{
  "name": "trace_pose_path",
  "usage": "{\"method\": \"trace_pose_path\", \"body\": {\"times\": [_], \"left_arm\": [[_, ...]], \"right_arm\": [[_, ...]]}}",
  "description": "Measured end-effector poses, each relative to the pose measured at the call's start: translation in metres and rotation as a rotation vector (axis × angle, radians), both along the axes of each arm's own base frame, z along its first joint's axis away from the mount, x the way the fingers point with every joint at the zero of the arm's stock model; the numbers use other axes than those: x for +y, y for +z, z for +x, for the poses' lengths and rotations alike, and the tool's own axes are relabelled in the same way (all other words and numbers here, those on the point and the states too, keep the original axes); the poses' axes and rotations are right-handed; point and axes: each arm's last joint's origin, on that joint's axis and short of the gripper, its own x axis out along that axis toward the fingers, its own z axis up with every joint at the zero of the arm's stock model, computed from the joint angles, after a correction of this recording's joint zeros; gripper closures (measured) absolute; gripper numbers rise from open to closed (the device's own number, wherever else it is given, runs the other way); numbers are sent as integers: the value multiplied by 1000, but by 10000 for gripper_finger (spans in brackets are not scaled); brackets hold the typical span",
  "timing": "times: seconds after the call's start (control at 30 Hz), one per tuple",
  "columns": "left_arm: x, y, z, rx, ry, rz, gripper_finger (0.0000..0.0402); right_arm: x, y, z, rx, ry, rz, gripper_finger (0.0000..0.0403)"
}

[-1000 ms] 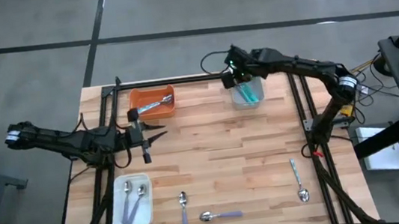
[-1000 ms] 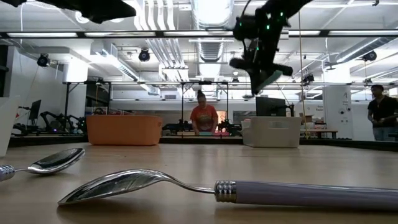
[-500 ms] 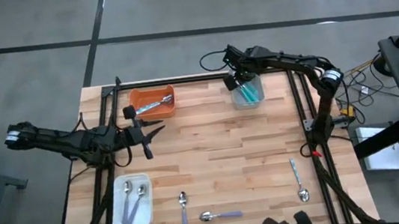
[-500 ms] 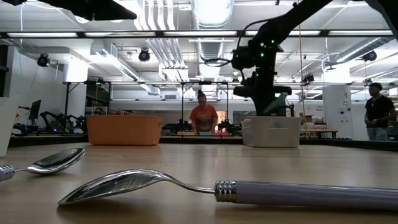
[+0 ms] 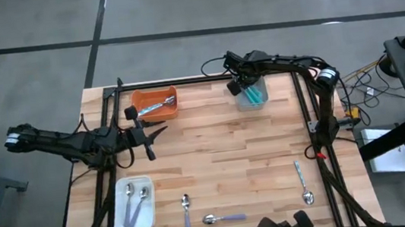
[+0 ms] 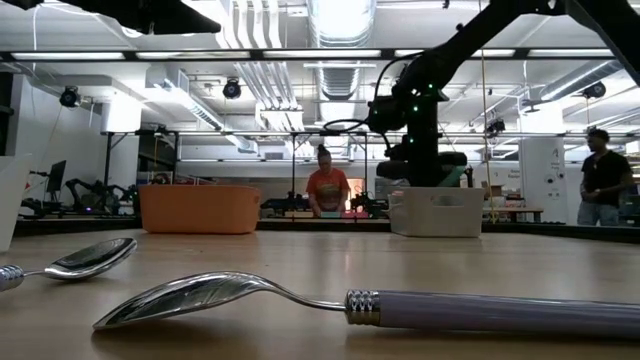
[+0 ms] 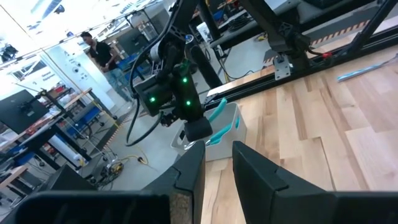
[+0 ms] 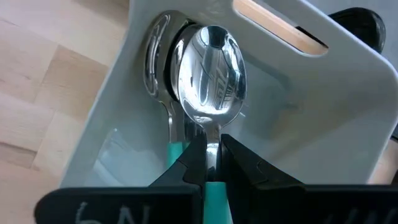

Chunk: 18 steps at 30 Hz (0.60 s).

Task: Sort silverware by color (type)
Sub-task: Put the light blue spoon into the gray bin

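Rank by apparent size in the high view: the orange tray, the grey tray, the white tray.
1. White tray, clearly largest.
2. Orange tray.
3. Grey tray, though the right gripper covers part of it, so second and third places are unsure.

You are looking at a table [image 5: 222, 149] of pale wooden planks with visible grain and a matt, smooth top. On it, the grey tray [image 8: 323, 124] looks like smooth plastic with a soft sheen. Inside that tray, the teal spoon [image 8: 211, 68] has a mirror-polished metal bowl and a matt plastic-looking handle. Beside the grey tray along the table's far edge, the orange tray [image 5: 155, 103] looks like matt plastic. At the table's near edge, the lavender spoon [image 6: 330, 300] pairs a glossy metal bowl with a satin handle.
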Motion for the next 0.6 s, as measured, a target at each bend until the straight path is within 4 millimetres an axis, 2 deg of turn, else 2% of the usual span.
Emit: {"method": "trace_pose_path", "body": {"times": [0.6], "left_arm": [[0, 0, 0, -1, 0, -2, 338]], "right_arm": [[-4, -6, 2, 1, -1, -9, 379]]}}
